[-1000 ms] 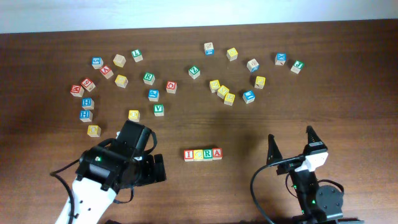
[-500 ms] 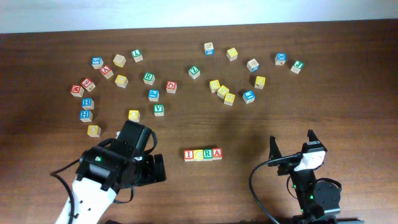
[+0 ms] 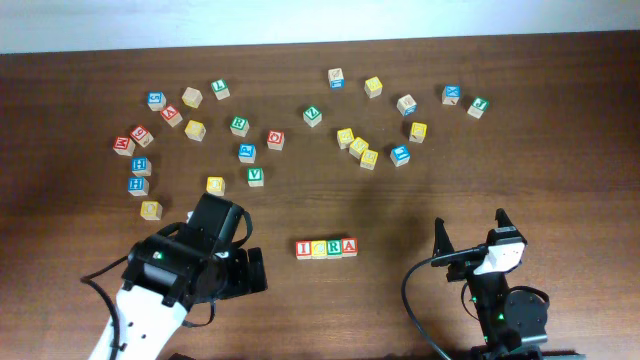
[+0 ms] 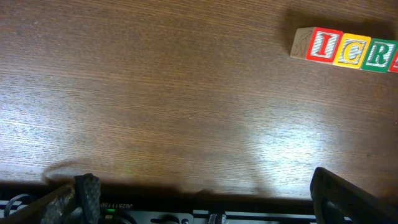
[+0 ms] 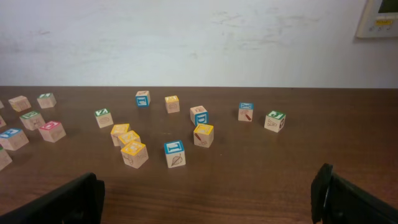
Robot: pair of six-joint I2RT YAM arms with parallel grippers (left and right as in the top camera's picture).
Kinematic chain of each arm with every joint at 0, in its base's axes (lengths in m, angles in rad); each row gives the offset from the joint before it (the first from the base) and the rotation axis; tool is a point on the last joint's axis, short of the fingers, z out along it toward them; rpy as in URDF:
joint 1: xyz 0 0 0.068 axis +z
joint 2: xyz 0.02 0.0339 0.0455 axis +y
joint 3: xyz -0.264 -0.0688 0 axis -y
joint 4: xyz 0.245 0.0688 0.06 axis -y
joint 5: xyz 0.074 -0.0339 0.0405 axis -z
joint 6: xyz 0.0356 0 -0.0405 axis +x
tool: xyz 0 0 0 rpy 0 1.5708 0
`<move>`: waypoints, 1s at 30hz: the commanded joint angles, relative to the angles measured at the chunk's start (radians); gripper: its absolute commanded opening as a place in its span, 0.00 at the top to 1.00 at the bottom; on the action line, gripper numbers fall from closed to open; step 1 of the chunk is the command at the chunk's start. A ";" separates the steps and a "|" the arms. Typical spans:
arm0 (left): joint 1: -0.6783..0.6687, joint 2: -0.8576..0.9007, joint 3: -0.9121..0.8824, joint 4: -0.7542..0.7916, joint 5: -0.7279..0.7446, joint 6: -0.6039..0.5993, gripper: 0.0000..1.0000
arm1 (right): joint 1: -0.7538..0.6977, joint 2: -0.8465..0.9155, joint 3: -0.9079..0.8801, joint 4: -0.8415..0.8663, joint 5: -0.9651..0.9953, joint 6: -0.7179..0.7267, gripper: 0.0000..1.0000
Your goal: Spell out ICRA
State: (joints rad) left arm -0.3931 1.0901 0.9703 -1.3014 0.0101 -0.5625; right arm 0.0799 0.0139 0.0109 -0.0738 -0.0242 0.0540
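Note:
A row of letter blocks (image 3: 327, 248) lies side by side on the wooden table, low in the middle of the overhead view, reading I, C, R, A. In the left wrist view the row (image 4: 348, 50) shows at the top right with I, C, R visible and the last block cut off. My left gripper (image 3: 254, 272) is open and empty, left of the row. My left fingers (image 4: 205, 193) spread wide over bare wood. My right gripper (image 3: 470, 232) is open and empty, right of the row, and its fingers (image 5: 211, 196) stand far apart.
Many loose letter blocks lie scattered across the far half of the table, a left cluster (image 3: 190, 128) and a right cluster (image 3: 370, 150). In the right wrist view several blocks (image 5: 175, 154) stand ahead of the fingers, with a white wall (image 5: 186, 37) behind.
My right arm has drawn back a little toward the near edge. The left arm and the blocks have not moved.

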 commanded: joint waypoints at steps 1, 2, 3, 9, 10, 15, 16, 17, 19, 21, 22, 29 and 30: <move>0.003 -0.011 -0.006 -0.002 -0.007 -0.010 0.01 | -0.009 -0.010 -0.005 -0.006 0.009 0.006 0.02; 0.003 -0.011 -0.006 -0.002 -0.007 -0.010 0.01 | -0.009 -0.010 -0.005 -0.006 0.009 0.006 0.02; 0.003 -0.010 -0.006 -0.002 -0.007 -0.010 0.01 | -0.009 -0.010 -0.005 -0.006 0.009 0.006 0.02; 0.003 -0.011 -0.006 -0.002 -0.007 -0.010 0.01 | -0.009 -0.010 -0.005 -0.006 0.009 0.006 0.02; 0.003 -0.011 -0.006 -0.002 -0.007 -0.010 0.01 | -0.009 -0.010 -0.005 -0.006 0.009 0.006 0.01; 0.003 -0.010 -0.006 -0.002 -0.007 -0.010 0.01 | -0.009 -0.010 -0.005 -0.006 0.009 0.006 0.01; 0.003 -0.011 -0.006 -0.002 -0.007 -0.010 0.01 | -0.009 -0.010 -0.005 -0.006 0.009 0.006 0.02; 0.003 -0.011 -0.006 -0.002 -0.007 -0.010 0.01 | -0.009 -0.010 -0.005 -0.006 0.009 0.006 0.02; 0.003 -0.010 -0.006 -0.002 -0.007 -0.010 0.01 | -0.009 -0.010 -0.005 -0.006 0.009 0.006 0.02; 0.003 -0.011 -0.006 -0.002 -0.007 -0.010 0.01 | -0.009 -0.010 -0.005 -0.006 0.009 0.006 0.02; 0.003 -0.011 -0.006 -0.002 -0.007 -0.010 0.01 | -0.009 -0.010 -0.005 -0.006 0.009 0.006 0.02; 0.004 -0.027 -0.006 0.057 0.007 -0.006 0.01 | -0.009 -0.010 -0.005 -0.006 0.009 0.006 0.02; 0.005 -0.037 -0.006 0.119 -0.005 0.029 0.01 | -0.009 -0.010 -0.005 -0.006 0.009 0.006 0.02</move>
State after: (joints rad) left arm -0.3931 1.0870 0.9684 -1.2686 0.0109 -0.5625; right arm 0.0795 0.0139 0.0109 -0.0738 -0.0238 0.0536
